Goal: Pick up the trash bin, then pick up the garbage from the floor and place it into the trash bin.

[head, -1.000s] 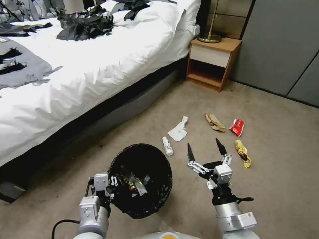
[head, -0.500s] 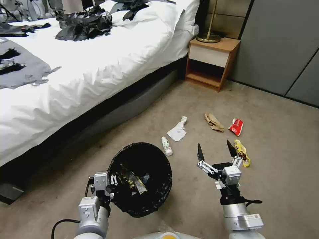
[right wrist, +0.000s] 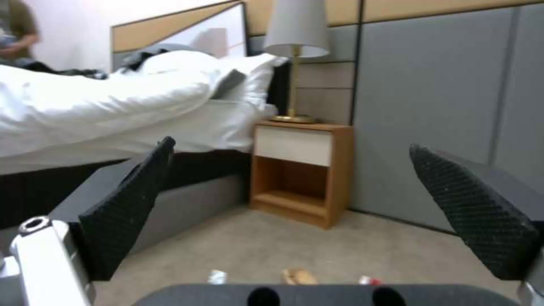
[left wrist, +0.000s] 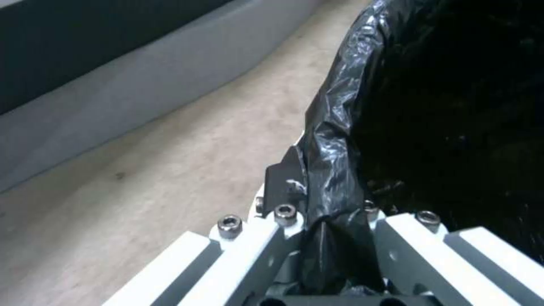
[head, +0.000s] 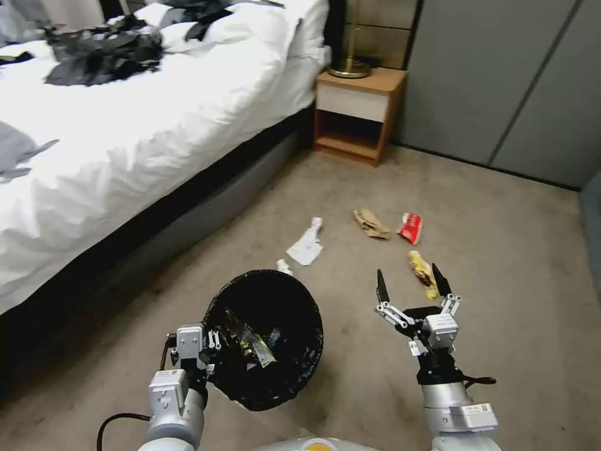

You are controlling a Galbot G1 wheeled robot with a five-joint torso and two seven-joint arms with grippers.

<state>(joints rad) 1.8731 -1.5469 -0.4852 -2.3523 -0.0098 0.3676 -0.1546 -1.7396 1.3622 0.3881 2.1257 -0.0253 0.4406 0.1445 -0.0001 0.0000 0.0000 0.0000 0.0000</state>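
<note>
At the near rim of the trash bin our left end effector is pinched onto the black liner and the wall beneath it; in the left wrist view the bag's folded edge runs down between its two white fingers. We judge the grip sits on the rim because that is the one thin edge a narrow pincer can clamp, and it leaves the mouth free. The bin hangs tilted off the floor with its opening turned toward the right arm, which makes dropping litter in easy. Some crumpled wrappers already lie inside.

Our right end effector hovers above the carpet, spread wide and carrying nothing, its dark fingertips well apart. It points toward the litter, and we read the wide spread as readiness to straddle a piece. Just beyond its tips lies the yellow wrapper, the nearest piece and apart from the pads.

Farther out on the floor lie the red wrapper and the brown paper bag side by side, with the white tissue nearer the bed. The small white bottle peeks out just past the bin's far rim. A wooden nightstand stands against the wall beyond.
</note>
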